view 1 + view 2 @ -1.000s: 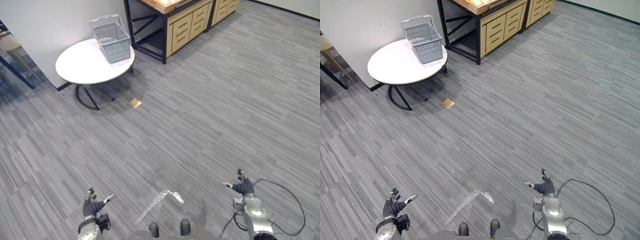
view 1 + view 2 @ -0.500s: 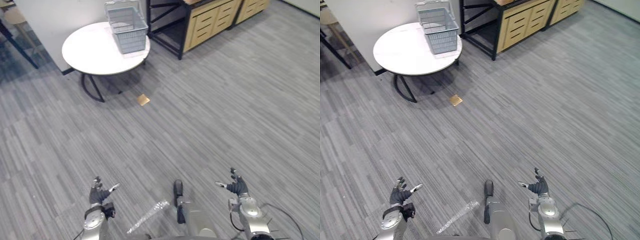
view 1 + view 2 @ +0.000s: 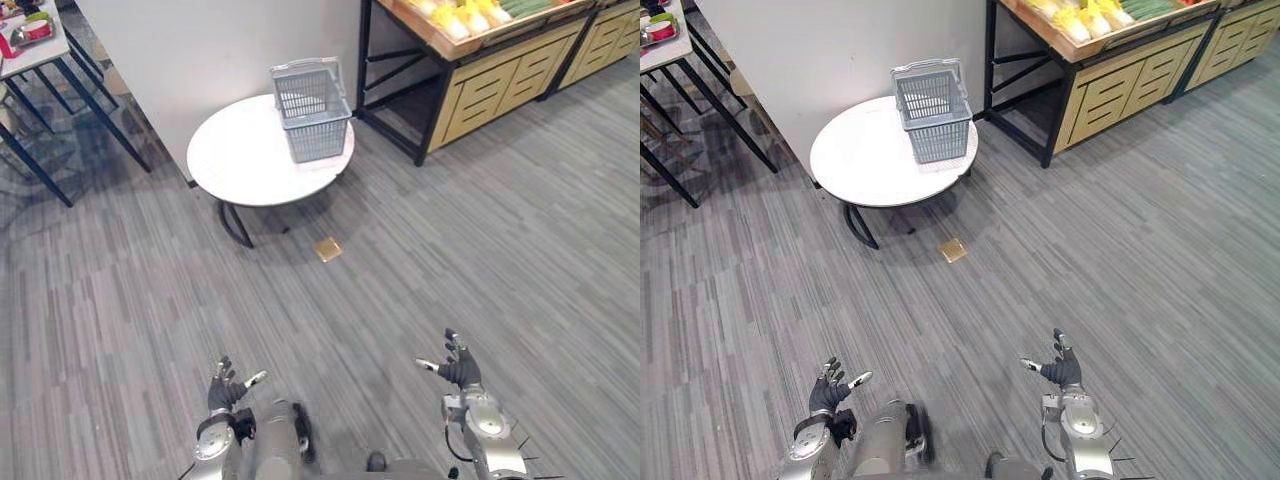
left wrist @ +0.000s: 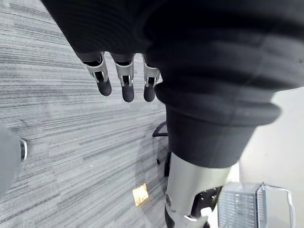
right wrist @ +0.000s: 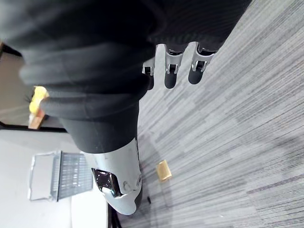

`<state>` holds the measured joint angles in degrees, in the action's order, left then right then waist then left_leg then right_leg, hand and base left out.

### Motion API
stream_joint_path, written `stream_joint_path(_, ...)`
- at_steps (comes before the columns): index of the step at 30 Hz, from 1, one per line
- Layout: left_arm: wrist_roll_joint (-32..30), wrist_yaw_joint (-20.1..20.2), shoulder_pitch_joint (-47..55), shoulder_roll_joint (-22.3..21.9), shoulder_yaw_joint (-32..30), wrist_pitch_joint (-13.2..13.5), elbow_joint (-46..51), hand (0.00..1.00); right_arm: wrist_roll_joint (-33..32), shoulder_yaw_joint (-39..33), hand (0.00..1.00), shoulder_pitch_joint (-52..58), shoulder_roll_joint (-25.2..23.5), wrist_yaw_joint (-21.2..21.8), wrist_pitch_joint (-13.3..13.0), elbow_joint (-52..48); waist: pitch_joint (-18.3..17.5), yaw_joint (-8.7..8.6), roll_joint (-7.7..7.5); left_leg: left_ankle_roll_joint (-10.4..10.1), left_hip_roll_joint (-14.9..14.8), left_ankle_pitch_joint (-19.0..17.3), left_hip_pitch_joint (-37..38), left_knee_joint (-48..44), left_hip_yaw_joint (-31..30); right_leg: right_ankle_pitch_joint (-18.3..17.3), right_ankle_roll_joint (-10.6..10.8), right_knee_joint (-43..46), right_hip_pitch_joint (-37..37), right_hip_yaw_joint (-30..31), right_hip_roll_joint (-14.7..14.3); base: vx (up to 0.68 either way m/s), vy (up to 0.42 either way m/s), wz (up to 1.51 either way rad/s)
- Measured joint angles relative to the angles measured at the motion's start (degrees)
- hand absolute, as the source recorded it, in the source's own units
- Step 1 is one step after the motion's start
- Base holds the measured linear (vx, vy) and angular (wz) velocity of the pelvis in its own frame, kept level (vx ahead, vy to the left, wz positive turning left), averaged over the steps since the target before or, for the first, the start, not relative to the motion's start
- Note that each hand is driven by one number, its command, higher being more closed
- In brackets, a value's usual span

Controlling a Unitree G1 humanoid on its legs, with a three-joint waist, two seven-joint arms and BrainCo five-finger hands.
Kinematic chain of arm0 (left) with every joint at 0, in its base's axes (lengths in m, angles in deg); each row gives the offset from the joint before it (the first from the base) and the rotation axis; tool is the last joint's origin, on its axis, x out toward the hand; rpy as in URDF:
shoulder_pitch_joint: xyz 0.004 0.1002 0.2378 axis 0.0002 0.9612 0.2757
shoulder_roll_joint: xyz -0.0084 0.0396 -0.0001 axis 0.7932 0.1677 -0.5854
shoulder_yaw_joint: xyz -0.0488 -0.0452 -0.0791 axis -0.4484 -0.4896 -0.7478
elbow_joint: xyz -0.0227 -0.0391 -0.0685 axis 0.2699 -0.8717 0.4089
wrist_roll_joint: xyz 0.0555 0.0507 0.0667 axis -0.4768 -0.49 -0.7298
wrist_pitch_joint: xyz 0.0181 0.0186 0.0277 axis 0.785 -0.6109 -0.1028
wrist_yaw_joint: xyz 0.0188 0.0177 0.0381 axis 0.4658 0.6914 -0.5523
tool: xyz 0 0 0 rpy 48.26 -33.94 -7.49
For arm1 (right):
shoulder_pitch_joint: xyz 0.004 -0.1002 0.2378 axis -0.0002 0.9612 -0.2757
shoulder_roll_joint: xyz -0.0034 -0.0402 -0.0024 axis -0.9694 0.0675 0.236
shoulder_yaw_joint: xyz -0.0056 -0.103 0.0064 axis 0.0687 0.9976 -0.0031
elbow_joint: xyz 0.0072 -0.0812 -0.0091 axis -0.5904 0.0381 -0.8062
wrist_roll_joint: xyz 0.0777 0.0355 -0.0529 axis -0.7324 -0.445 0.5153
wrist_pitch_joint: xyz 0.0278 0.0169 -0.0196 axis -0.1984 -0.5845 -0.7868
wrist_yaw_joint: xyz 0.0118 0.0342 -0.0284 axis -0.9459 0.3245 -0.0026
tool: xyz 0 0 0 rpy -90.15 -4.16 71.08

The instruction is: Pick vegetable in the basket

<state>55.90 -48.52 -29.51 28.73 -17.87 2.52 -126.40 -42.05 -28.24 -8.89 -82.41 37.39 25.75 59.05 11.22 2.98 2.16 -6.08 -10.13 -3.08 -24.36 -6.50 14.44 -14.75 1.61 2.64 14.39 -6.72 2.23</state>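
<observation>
The grey basket sits on the round white table by the wall, far from the 2 hands. Yellow and green vegetables lie on the wooden shelf near the table. The left hand and the right hand hang low over the grey floor, fingers spread wide, holding nothing

Overhead stereo, close wrists, shared basket
</observation>
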Motion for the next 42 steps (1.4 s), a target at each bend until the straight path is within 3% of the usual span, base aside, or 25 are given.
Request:
stream_joint_path(1, 0.0, 0.0, 0.0, 0.7, 0.1, -0.2, -0.7, 0.0, 0.0, 0.1, 0.0, -0.2, -0.2, 0.1, 0.1, 2.9, -1.4, 0.97, -1.2, 5.3, 1.0, 8.9, 0.3, -1.1, 0.3, -1.2, 1.1, 1.4, 1.1, 1.2, 2.2, 0.58, 0.341, -0.25)
stream_joint_path(2, -0.1, 0.0, 0.0, 0.9, 0.2, -0.1, -0.6, 0.0, 0.0, 0.3, 0.0, -0.1, -0.3, 0.2, 0.2, 3.8, -2.3, 1.03, -2.33, 6.4, 2.2, 10.6, 0.3, -1.2, 0.7, -1.3, 1.2, 3.8, 0.2, 1.9, 3.6, 0.85, 0.468, -0.09)
stream_joint_path(3, -0.2, 0.0, 0.1, 1.0, 0.2, -0.1, -0.5, 0.0, 0.1, 0.7, 0.0, 0.2, -0.4, 0.2, 0.4, 4.1, -3.6, 0.88, -4.59, 8.3, 5.1, 11.9, 0.6, -3.4, 1.0, -0.8, 2.7, 13.3, -3.5, 3.8, 7.1, 0.62, 0.32, 0.08)
stream_joint_path(5, -0.4, 0.0, 0.1, 1.3, 0.7, -0.1, -0.6, 0.0, 0.6, 0.9, 0.0, 0.2, -0.7, 0.2, 0.4, 4.5, -3.6, 0.62, -6.65, 10.4, 7.6, 6.7, 2.2, -8.4, 1.9, 3.2, 7.1, 26.4, -7.4, 6.2, 9.8, 0.62, 0.27, 0.16)
stream_joint_path(6, -0.9, 0.0, 0.1, 1.6, 0.9, -0.3, -0.6, 0.0, 1.3, 1.6, 0.0, -0.1, -0.7, 0.3, 0.5, 5.5, -3.6, 0.54, -7.06, 11.3, 8.7, 2.8, 5.3, -10.2, 2.4, 12.9, 8.9, 37.1, -10.8, 7.3, 11.0, 0.57, 0.226, 0.13)
stream_joint_path(7, -1.2, 0.0, 0.1, 1.7, 1.0, -0.4, -0.6, 0.0, 1.8, 2.2, 0.0, -0.2, -0.7, 0.3, 0.5, 5.8, -3.6, 0.39, -6.97, 11.5, 9.2, 1.2, 7.6, -10.0, 2.4, 15.7, 8.5, 42.7, -12.6, 7.2, 11.7, 0.66, 0.269, 0.03)
stream_joint_path(9, -1.6, -0.1, 0.5, 3.1, 1.5, -0.4, -0.6, 0.0, 2.6, 6.2, 0.0, -1.8, -0.7, 1.3, 0.5, 6.2, -3.4, 0.14, -6.33, 12.3, 10.8, -3.6, 17.4, -6.9, 2.2, 9.2, 0.7, 58.0, -21.4, 4.4, 12.4, 0.65, 0.26, -0.14)
stream_joint_path(10, -1.6, -0.1, 0.5, 3.5, 1.6, -0.4, -0.6, 0.0, 2.9, 6.9, 0.0, -2.1, -0.7, 1.4, 0.4, 6.2, -3.2, -0.32, -5.75, 12.5, 10.9, -4.2, 19.8, -5.6, 1.9, 7.4, 0.1, 58.6, -23.4, 3.4, 11.6, 0.55, 0.199, 0.05)
stream_joint_path(12, -1.7, -0.1, 0.3, 4.8, 1.7, -0.4, -1.1, 0.0, 3.0, 8.0, 0.0, -3.0, -0.7, 1.6, 0.1, 5.6, -2.8, -1.8, -4.5, 12.0, 10.8, -4.7, 26.0, -2.3, 0.5, 2.3, -0.3, 53.1, -29.4, -0.7, 8.2, 0.59, 0.107, 0.49)
stream_joint_path(14, -1.7, -0.2, -1.5, 5.2, 2.2, -0.4, -2.9, 0.0, 3.0, 7.7, 0.0, -2.9, -0.5, 1.9, 0.1, 5.7, -2.1, -3.03, -4.44, 12.2, 11.1, -5.3, 30.5, -0.8, -2.0, 2.0, -0.1, 34.3, -33.6, -4.2, 5.0, 0.6, 0.02, 0.74)
stream_joint_path(17, -2.4, -0.1, -1.8, 5.3, 3.2, -0.3, -3.5, 0.0, 2.9, 7.3, 0.0, -2.4, -0.5, 2.5, 0.1, 5.5, -2.1, -4.15, -5.3, 10.2, 11.8, -6.8, 34.0, 0.9, -6.3, 11.6, 2.4, 9.9, -34.1, -1.9, 2.2, 0.55, -0.093, 0.9)
stream_joint_path(18, -3.0, 0.0, -1.7, 5.8, 4.0, -0.3, -4.1, 0.0, 3.0, 7.2, 0.0, -1.8, -0.6, 2.6, 0.1, 5.2, -2.3, -4.31, -7.67, 8.7, 13.4, -9.5, 36.9, 1.1, -8.5, 14.6, 3.1, 5.5, -34.6, 1.1, 3.1, 0.44, -0.142, 0.93)
stream_joint_path(20, -4.2, 0.2, -1.1, 4.2, 4.5, -0.4, -5.1, 0.0, 3.0, 6.1, 0.0, -0.6, -0.6, 2.6, 0.3, 4.9, -2.9, -4.98, -6.87, 7.2, 12.2, -13.2, 40.2, 0.1, -12.4, 21.6, 0.5, 10.9, -34.5, 2.3, 2.4, 0.75, -0.273, 0.93)
stream_joint_path(22, -4.6, 0.3, -0.1, 2.5, 4.5, -0.5, -5.4, 0.0, 3.0, 5.8, 0.0, -0.3, -0.8, 2.7, 0.8, 4.1, -3.3, -4.3, -4.9, 6.8, 9.6, -13.4, 37.2, -9.0, -13.4, 19.8, -1.5, 12.0, -33.0, 0.2, 1.6, 0.5, -0.198, 0.52)
stream_joint_path(23, -4.7, 0.3, 0.1, 1.6, 4.3, -0.6, -5.6, 0.0, 3.0, 5.8, 0.0, 0.5, -0.8, 2.7, 1.1, 2.3, -3.2, -4.53, -4.02, 4.6, 8.2, -13.0, 33.4, -17.5, -13.5, 19.0, -2.2, 11.2, -31.3, -1.2, 1.0, 0.38, -0.185, 0.4)
stream_joint_path(24, -4.7, 0.6, 0.2, 0.1, 3.0, -0.8, -5.5, 0.0, 3.0, 6.1, 0.0, 1.1, -0.7, 2.6, 1.2, -0.3, -3.1, -4.52, -2.61, 0.4, 5.8, -10.1, 28.3, -30.8, -13.4, 17.9, -3.3, 10.1, -28.4, -2.4, -0.9, 0.57, -0.27, 0.16)
stream_joint_path(25, -4.7, 1.0, 0.7, -0.6, 2.4, -1.1, -5.5, 0.0, 3.0, 6.8, 0.0, 1.2, -0.8, 2.7, 1.2, -2.0, -3.0, -3.96, -1.72, -1.1, 2.3, -5.9, 24.0, -41.5, -12.7, 16.7, -4.4, 8.8, -25.2, -2.2, -3.2, 0.46, -0.202, -0.17)
stream_joint_path(27, -4.8, 1.3, 1.0, -0.7, 2.8, -1.2, -5.5, 0.0, 3.0, 7.1, 0.0, 0.7, -1.7, 2.4, 1.1, -3.2, -3.1, -3.4, -1.75, 0.4, -0.7, -6.9, 20.7, -47.3, -10.6, 15.4, -5.8, 6.7, -21.3, -1.2, -5.2, 0.4, -0.138, -0.44)
stream_joint_path(30, -5.0, 1.4, 0.3, -1.3, 2.9, -1.3, -5.5, 0.0, 3.0, 6.6, 0.0, 0.3, -2.0, 2.3, 1.1, -4.7, -2.8, -2.84, -2.69, 3.4, -1.4, -9.3, 17.8, -35.9, -6.0, 14.7, -4.8, 3.2, -17.3, 1.1, -4.3, 0.31, -0.11, -0.3)
stream_joint_path(32, -5.6, 1.4, -0.2, -1.4, 3.4, -1.2, -5.5, 0.0, 3.9, 6.5, 0.0, 0.3, -1.1, 2.0, 1.0, -5.7, -2.9, -2.38, -2.46, 2.5, 0.4, -8.8, 18.3, -20.2, -6.9, 14.8, -4.0, 3.0, -17.8, 2.6, -3.8, 0.23, -0.011, -0.41)
stream_joint_path(33, -6.1, 1.4, -0.4, -1.5, 3.8, -1.2, -5.6, 0.0, 5.2, 6.4, 0.0, 0.1, 0.1, 1.3, 1.0, -6.3, -3.4, -2.26, -0.77, 0.2, 0.9, -5.8, 19.1, -10.7, -8.5, 14.4, -3.4, 2.9, -18.0, 3.3, -4.2, 0.16, 0.083, -0.4)
stream_joint_path(34, -6.3, 1.4, -0.3, -1.6, 3.9, -1.2, -5.6, 0.0, 6.1, 6.4, 0.0, 0.0, 0.7, 1.1, 1.0, -6.5, -3.5, -2.2, -0.29, 0.1, 0.9, -3.2, 19.3, -7.7, -9.1, 14.2, -3.0, 3.1, -18.0, 3.7, -4.5, 0.22, 0.154, -0.38)
stream_joint_path(35, -6.7, 1.4, -0.2, -1.8, 3.9, -1.1, -5.9, 0.0, 8.4, 6.5, 0.0, -0.2, 2.0, 0.7, 1.0, -7.8, -4.1, -2.2, 1.43, 0.1, 0.8, 0.0, 20.3, -4.3, -9.2, 14.0, -2.6, 3.2, -18.0, 4.4, -5.3, 0.24, 0.168, -0.28)
stream_joint_path(39, -7.7, 1.4, -0.2, -0.2, 4.1, -1.0, -6.7, 0.0, 17.6, 6.6, 0.0, -4.2, 3.2, -1.4, -0.6, -14.8, -4.1, -2.18, -0.21, 1.4, 3.4, 1.3, 22.4, 1.7, -7.1, 13.8, -0.8, 2.6, -19.2, 7.0, -3.0, 0.14, 0.131, -0.22)
stream_joint_path(42, -8.2, 1.4, -0.3, 1.9, 5.7, -0.9, -6.7, 0.0, 21.8, 7.0, 0.0, -10.6, 6.3, -2.7, -1.2, -14.9, -4.0, -2.05, -0.15, 1.9, 5.1, 1.7, 22.2, 3.1, -6.3, 14.7, 0.5, 1.0, -19.7, 8.0, -2.1, 0.06, 0.114, -0.14)
